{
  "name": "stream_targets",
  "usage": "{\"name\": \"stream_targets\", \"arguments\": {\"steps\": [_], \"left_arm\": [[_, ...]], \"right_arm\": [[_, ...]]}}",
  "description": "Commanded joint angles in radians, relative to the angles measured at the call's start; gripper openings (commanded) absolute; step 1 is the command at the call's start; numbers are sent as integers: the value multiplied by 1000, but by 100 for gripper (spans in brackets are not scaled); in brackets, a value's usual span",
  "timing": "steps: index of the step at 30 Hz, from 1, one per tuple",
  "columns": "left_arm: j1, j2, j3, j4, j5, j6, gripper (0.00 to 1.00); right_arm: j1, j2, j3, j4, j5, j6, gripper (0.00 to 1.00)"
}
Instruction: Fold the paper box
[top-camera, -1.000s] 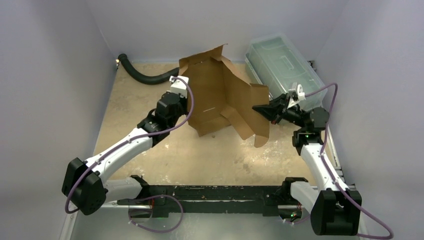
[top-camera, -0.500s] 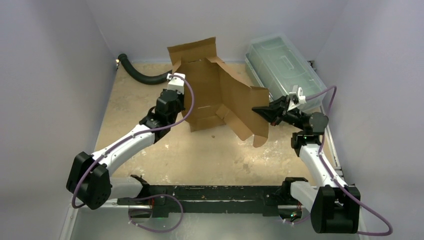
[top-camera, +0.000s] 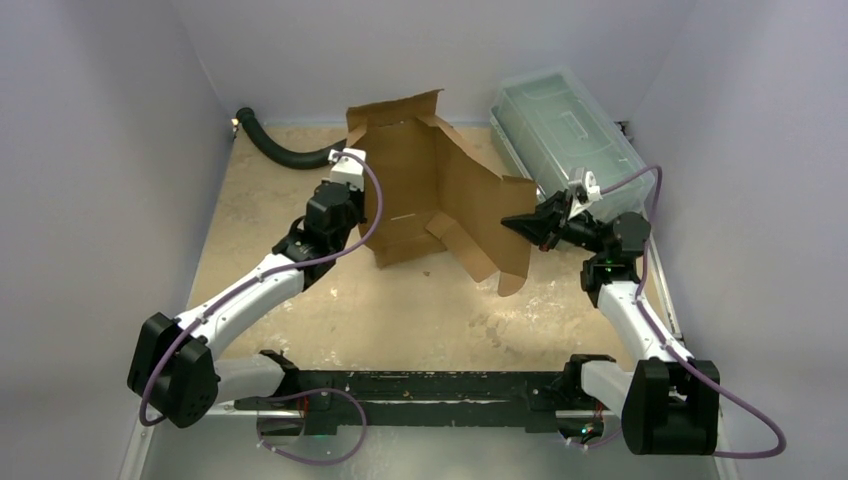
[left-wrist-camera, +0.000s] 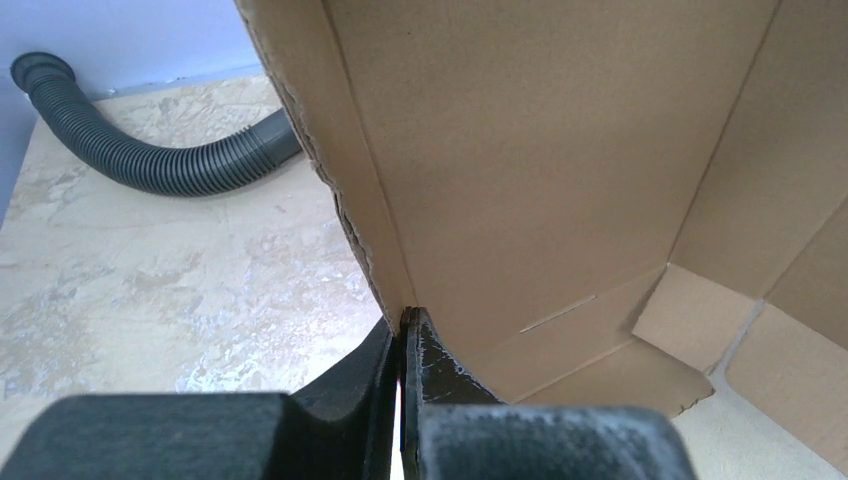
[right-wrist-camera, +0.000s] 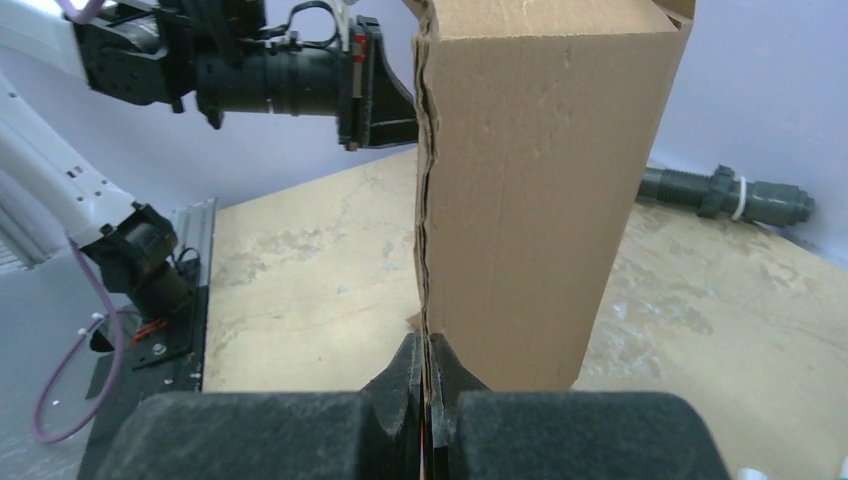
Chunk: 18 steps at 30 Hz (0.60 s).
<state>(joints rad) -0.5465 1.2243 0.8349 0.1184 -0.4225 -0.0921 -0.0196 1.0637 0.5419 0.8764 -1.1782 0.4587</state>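
The mottled beige table (top-camera: 300, 290) carries the paper box (top-camera: 420, 190) toward its far middle: a half-raised brown sheet, lower edge down at the tabletop, its panels spread between the two arms. A clear lidded bin (top-camera: 560, 125) lies just beyond its right side, and a black ribbed hose (top-camera: 275, 148) at the far left. The left claw (left-wrist-camera: 404, 330) is pinched onto the box's left wall edge, and the right claw (right-wrist-camera: 426, 352) onto its right flap edge.

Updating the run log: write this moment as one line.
stage: folding | left gripper: shut on paper box, left edge | right gripper: shut on paper box, right edge | box: partly folded, between arms
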Motion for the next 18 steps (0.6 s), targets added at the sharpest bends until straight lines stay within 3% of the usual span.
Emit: {"name": "stream_targets", "arguments": {"steps": [1, 5, 11, 18], "left_arm": [[23, -44, 9, 23, -25, 14, 0], [30, -45, 12, 16, -27, 12, 0], [31, -68, 13, -24, -33, 8, 0], [30, -157, -28, -63, 11, 4, 0]], "right_arm": [[6, -18, 35, 92, -67, 51, 0], [6, -17, 45, 62, -60, 36, 0], [5, -15, 105, -247, 76, -169, 0], [6, 4, 103, -309, 149, -252, 0]]}}
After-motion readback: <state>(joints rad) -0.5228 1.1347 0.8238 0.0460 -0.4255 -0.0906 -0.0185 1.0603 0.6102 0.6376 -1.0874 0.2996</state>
